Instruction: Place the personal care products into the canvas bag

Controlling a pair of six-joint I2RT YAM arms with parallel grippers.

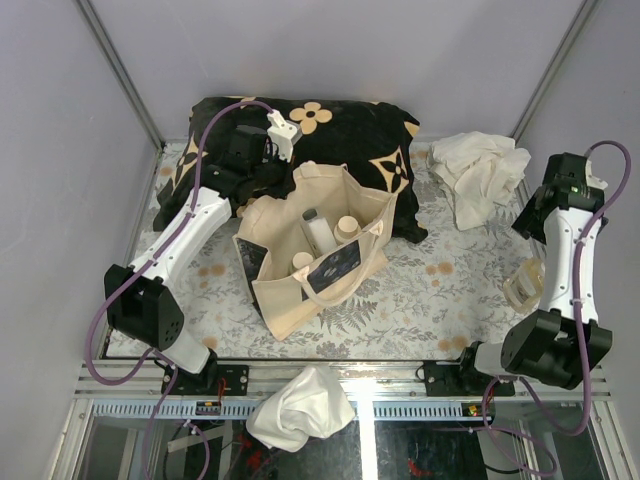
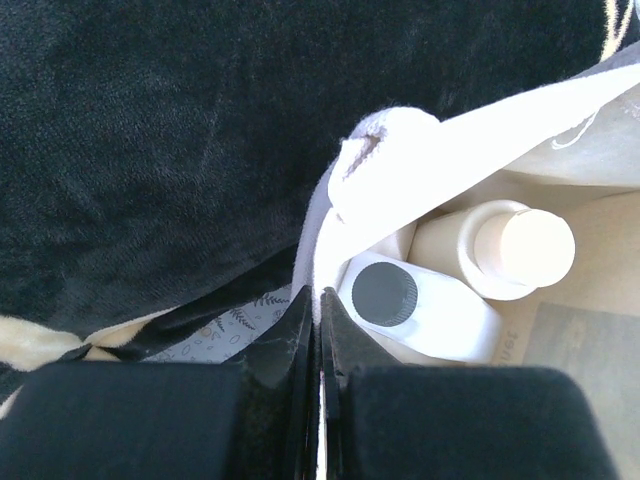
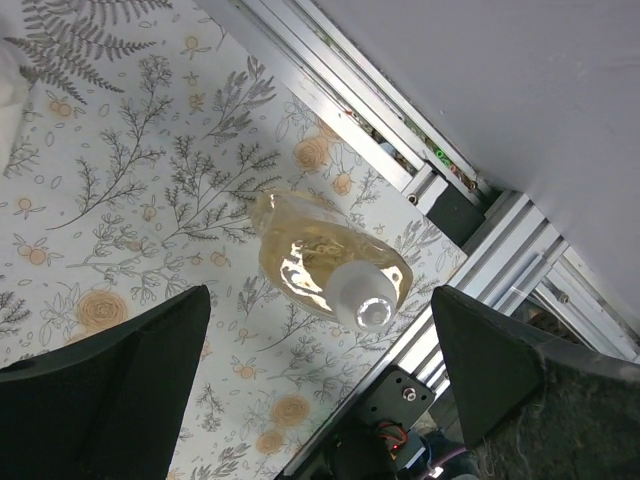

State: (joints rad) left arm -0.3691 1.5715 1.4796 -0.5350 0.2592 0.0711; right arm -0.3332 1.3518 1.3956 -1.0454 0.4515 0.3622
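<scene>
Cream canvas bag (image 1: 300, 290) stands open in the middle of the table (image 1: 420, 300) and leans on a black cushion (image 1: 350, 130). Inside it sit a dark-cap bottle (image 2: 385, 293) and a beige-cap bottle (image 2: 520, 245). The left gripper (image 2: 318, 295) has its jaws pressed together on the bag's rim. The right gripper (image 3: 320, 290) has its jaws spread wide over a yellow bottle (image 3: 330, 255) near the table's right edge.
</scene>
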